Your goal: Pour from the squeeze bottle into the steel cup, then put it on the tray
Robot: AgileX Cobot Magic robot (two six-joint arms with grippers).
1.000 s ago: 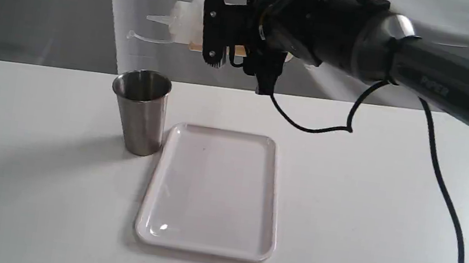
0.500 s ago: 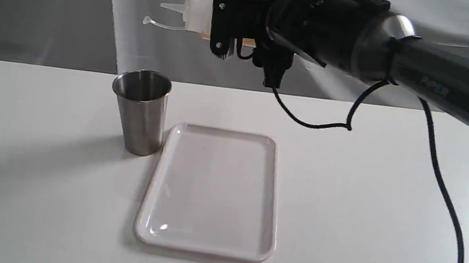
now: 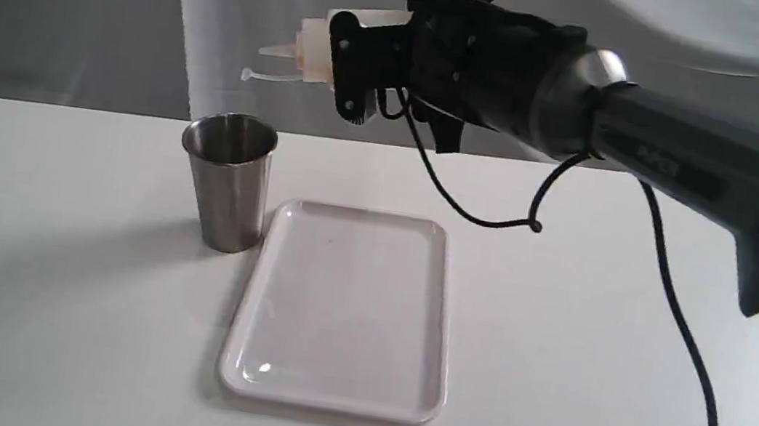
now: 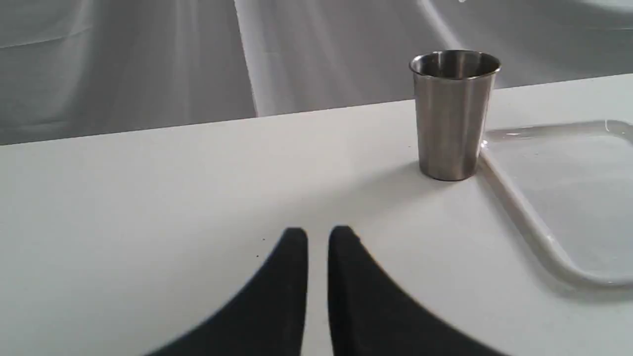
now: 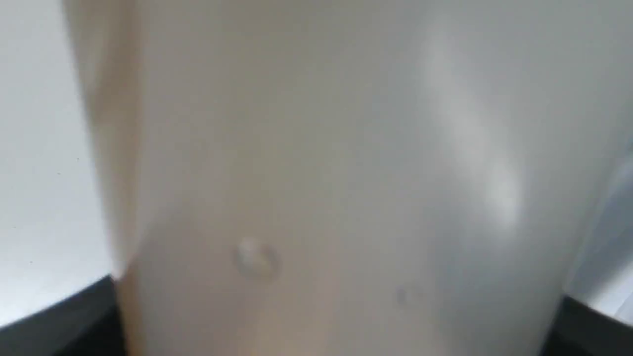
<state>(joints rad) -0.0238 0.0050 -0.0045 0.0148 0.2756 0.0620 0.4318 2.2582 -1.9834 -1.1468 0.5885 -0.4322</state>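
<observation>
The right gripper (image 3: 349,68), clamped on the bottle (image 3: 313,50) held level high above the far edge of the table (image 3: 49,272), should centre the nozzle (image 3: 273,50) over the cup (image 3: 228,178) beside the tray (image 3: 444,309) before tipping further.

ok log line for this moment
right end effector: shut on squeeze bottle | bottle: sideways, aloft | steel cup: upright beside tray

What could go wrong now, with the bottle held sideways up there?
The bottle lies level, nozzle uncapped, well above the cup; liquid could miss it and hit the table. The cup stands close beside a corner of the tray, so a low sweep might knock it over.
</observation>
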